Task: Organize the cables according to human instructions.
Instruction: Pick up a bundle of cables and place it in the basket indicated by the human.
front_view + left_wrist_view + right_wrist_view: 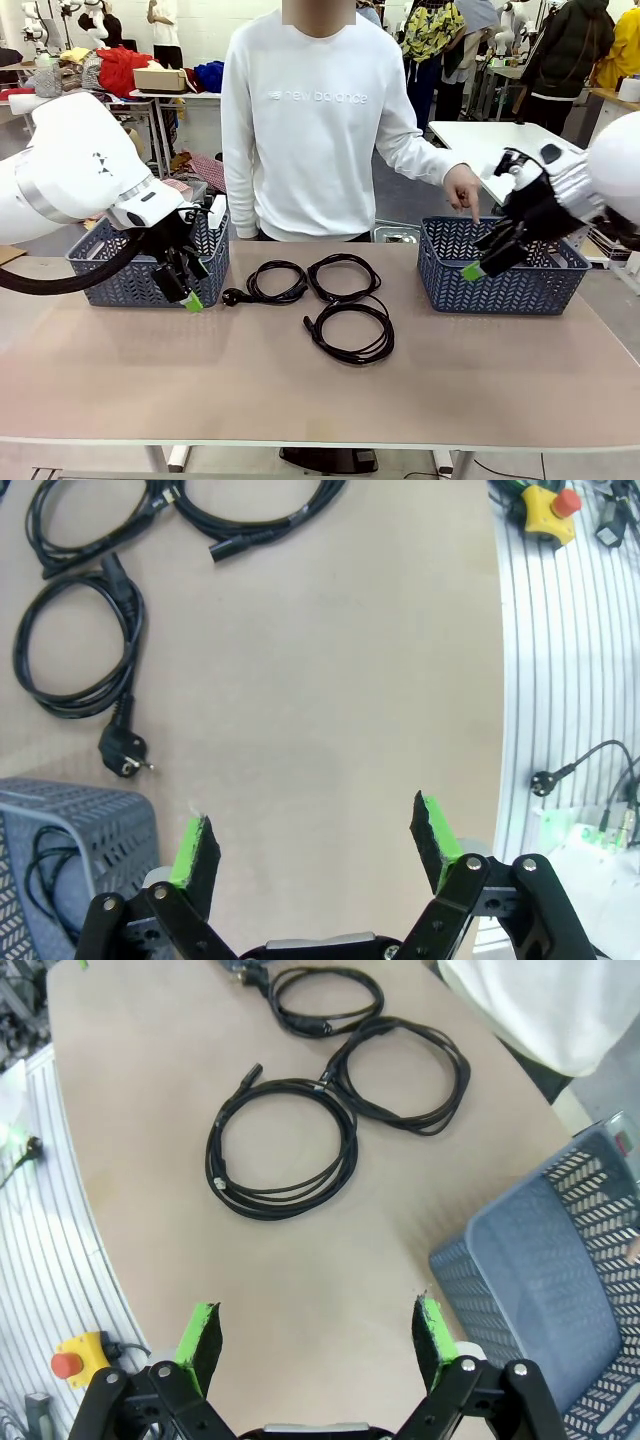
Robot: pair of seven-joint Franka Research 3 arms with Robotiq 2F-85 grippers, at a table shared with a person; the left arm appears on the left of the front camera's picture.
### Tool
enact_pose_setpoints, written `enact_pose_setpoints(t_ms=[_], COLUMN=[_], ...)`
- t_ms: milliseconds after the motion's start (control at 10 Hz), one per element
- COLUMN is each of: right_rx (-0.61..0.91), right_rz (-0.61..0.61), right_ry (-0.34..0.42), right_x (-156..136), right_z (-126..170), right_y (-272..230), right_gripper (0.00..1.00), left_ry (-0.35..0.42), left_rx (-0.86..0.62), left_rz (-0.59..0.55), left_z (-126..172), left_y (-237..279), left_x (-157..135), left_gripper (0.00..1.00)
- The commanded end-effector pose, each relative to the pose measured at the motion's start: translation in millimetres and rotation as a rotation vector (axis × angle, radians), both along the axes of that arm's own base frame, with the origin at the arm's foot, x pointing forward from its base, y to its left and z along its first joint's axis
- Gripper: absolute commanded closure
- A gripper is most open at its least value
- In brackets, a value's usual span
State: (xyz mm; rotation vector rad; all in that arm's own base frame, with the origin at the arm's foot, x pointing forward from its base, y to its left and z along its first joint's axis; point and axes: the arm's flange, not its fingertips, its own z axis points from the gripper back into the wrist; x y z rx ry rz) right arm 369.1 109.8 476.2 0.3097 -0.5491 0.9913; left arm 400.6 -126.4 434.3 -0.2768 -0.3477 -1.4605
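Black cables against a pale beige worktop. The left basket and right basket are slate blue, their walls pierced in a herringbone lattice. The robot arms are glossy white. The left tool and right tool are black with bright green pads. The person's sweatshirt is white with faint pale lettering. Beside the worktop, a yellow box carries a red button.

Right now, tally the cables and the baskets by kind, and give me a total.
Blue baskets: 2, left and right
Cables loose on the table: 3
Cable inside the left basket: 1
Total: 6
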Motion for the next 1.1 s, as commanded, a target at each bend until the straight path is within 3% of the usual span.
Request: enact_pose_setpoints(t_ms=[0, 400, 1000], right_rx=[-0.064, -0.155, -0.224], right_rz=[-0.032, -0.002, -0.006], right_ry=[0.036, 0.115, 0.137], right_x=[21, 41, 57], right_z=[-1, -29, -67], right_y=[33, 91, 136], right_gripper=[0.00, 0.00, 0.00], left_ry=[-0.003, -0.003, -0.003], left_rx=[0.000, 0.000, 0.000], left_rz=[0.003, 0.003, 0.003], left_z=[0, 0, 0], left_y=[-1, -1, -1], left_x=[1, 1, 1], left_gripper=[0.00, 0.00, 0.00])
